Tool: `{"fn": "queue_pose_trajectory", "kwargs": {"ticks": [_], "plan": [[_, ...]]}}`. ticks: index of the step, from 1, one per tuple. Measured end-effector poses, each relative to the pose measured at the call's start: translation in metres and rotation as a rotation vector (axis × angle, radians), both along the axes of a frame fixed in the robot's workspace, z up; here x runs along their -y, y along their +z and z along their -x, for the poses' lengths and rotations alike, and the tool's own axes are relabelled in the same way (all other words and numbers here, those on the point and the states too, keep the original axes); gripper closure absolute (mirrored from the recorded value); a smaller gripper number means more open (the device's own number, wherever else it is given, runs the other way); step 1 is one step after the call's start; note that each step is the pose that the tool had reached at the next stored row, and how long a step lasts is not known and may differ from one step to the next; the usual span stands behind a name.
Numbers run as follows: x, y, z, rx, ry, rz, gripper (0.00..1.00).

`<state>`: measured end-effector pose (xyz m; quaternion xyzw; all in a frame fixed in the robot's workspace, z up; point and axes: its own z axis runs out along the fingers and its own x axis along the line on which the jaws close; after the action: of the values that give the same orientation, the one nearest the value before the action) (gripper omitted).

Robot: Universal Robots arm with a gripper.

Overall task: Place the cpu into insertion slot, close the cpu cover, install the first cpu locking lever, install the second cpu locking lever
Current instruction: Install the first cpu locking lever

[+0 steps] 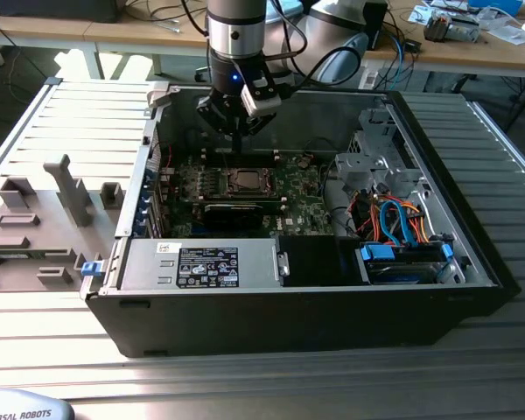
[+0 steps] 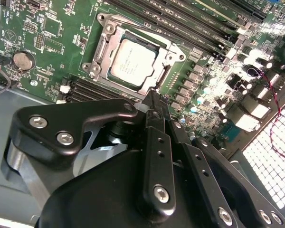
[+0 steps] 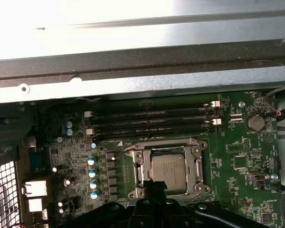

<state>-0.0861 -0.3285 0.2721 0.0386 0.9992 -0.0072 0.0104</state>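
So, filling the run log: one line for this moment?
cpu: seated in insertion slot | cpu cover: closed | gripper: at socket edge

In the second wrist view the gripper (image 2: 152, 102) covered the near corner of the cpu cover (image 2: 100, 50), and its fingertips met so close that a gap could not be judged; in the first wrist view the gripper (image 3: 154, 190) hid the lower edge of the insertion slot (image 3: 138, 173); in the exterior view the cpu (image 1: 244, 182) was too small for detail; the computer case (image 1: 332, 315) concealed the board's near edge.
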Motion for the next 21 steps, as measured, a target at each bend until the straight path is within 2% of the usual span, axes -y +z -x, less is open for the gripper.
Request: {"fn": "queue_pose_trajectory", "kwargs": {"ticks": [3,12,21], "plan": [[0.0,-0.0001,0.0003,0.0,0.0,0.0001,0.89],[0.0,-0.0001,0.0094,0.0,0.0,0.0012,0.89],[0.0,-0.0005,0.0128,0.0,0.0,0.0011,0.89]]}}
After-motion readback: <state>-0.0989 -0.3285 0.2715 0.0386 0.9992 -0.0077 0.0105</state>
